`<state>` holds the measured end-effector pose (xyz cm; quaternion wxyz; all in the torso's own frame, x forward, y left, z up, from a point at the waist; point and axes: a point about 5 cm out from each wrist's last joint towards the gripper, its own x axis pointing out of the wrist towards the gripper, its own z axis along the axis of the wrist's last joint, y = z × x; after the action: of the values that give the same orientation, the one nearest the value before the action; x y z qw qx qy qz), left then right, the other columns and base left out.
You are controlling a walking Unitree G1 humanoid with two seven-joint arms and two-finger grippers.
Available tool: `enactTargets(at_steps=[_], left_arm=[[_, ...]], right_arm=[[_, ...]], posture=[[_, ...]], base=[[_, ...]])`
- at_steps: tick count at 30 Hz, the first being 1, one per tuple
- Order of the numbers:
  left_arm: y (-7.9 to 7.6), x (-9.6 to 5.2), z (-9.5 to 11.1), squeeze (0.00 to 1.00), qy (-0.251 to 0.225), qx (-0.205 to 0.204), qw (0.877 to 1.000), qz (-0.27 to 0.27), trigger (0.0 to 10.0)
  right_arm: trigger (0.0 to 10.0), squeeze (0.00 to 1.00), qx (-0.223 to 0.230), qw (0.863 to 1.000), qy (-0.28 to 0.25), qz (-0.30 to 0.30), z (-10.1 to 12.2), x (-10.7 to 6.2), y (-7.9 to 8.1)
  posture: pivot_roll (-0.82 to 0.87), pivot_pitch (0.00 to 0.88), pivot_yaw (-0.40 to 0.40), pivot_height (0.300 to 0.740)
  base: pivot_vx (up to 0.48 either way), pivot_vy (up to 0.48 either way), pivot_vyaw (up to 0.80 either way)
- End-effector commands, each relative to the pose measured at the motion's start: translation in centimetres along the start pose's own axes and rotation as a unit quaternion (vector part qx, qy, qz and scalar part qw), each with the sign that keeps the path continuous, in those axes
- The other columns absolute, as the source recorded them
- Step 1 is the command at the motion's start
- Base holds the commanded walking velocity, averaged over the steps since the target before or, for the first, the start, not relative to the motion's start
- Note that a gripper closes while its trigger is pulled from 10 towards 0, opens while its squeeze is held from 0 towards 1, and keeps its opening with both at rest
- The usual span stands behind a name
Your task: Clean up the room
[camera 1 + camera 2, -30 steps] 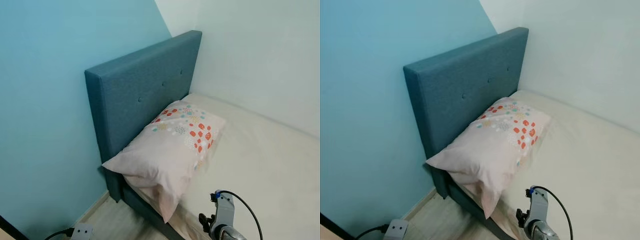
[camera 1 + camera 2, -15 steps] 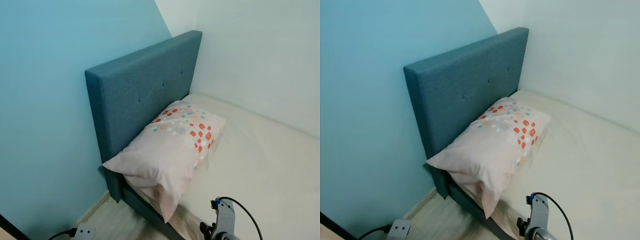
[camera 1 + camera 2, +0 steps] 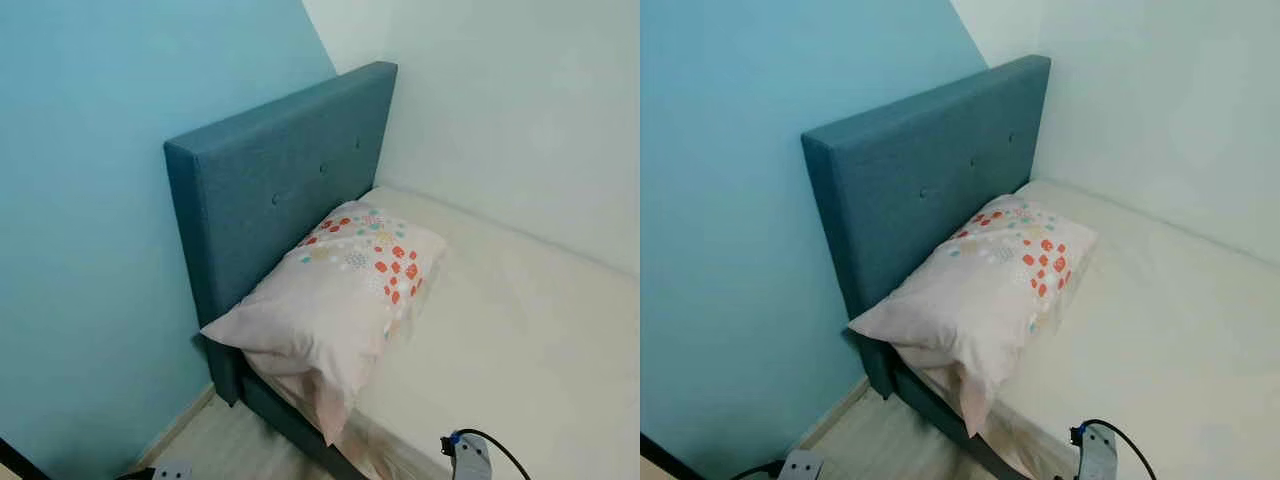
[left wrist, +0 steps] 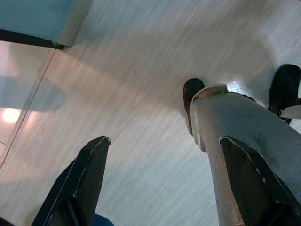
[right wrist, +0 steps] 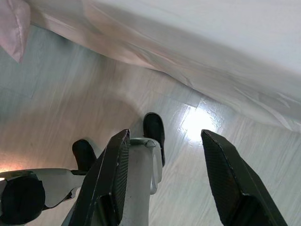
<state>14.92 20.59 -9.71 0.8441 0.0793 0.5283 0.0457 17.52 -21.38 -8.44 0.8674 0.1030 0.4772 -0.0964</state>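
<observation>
Pillow (image 3: 335, 295) against headboard (image 3: 270, 190); wrist views show both pincers (image 4: 164, 183) (image 5: 164, 183) spread over floor (image 4: 141, 94).

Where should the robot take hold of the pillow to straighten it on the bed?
Probably the pillow's near corner, which overhangs the mattress edge. Come from the floor side, fingers above and below; that corner hangs free, while the far end leans against the headboard.

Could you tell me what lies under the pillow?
The pillow rests on the cream bed sheet, its near corner overhanging the bed's edge. Anything beneath it is covered.
</observation>
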Motion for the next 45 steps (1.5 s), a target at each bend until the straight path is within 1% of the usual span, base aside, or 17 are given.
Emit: enactTargets(at_steps=[1,7,15,21,34,45], left_arm=[[-0.5,0.0,-0.2,0.00,0.002,0.002,1.000,-0.006,10.0],[-0.3,0.0,0.0,0.00,0.001,-0.004,1.000,-0.005,10.0],[-0.1,0.0,-0.2,0.00,0.002,-0.002,1.000,-0.004,10.0],[-0.1,0.0,-0.1,0.00,0.000,0.005,1.000,-0.005,10.0],[-0.3,0.1,0.6,0.00,-0.006,0.009,1.000,-0.010,10.0],[-0.6,0.1,0.8,0.00,-0.007,0.007,1.000,-0.012,10.0]], right_arm=[[10.0,0.00,0.002,1.000,-0.003,-0.002,0.2,0.0,-0.2],[10.0,0.00,-0.010,1.000,0.005,-0.002,-0.1,0.0,-0.1],[10.0,0.00,-0.004,1.000,0.003,0.006,-0.2,0.0,0.1],[10.0,0.00,-0.001,1.000,0.011,0.005,-0.6,-0.1,0.0],[10.0,0.00,0.002,1.000,0.021,-0.003,-1.2,-0.2,-0.4],[10.0,0.00,0.001,1.000,0.022,-0.007,-1.3,-0.2,-0.7]], posture=[[0.01,0.009,-0.087,0.740],[0.01,0.014,-0.089,0.740],[0.01,0.013,-0.084,0.740],[0.01,0.009,-0.083,0.740],[0.01,0.000,-0.087,0.740],[0.00,0.000,-0.086,0.740]], base=[[0.000,0.000,0.00],[0.000,0.000,0.00],[0.000,0.000,0.00],[0.000,0.000,0.00],[0.000,0.000,0.00],[0.000,0.000,0.00]])
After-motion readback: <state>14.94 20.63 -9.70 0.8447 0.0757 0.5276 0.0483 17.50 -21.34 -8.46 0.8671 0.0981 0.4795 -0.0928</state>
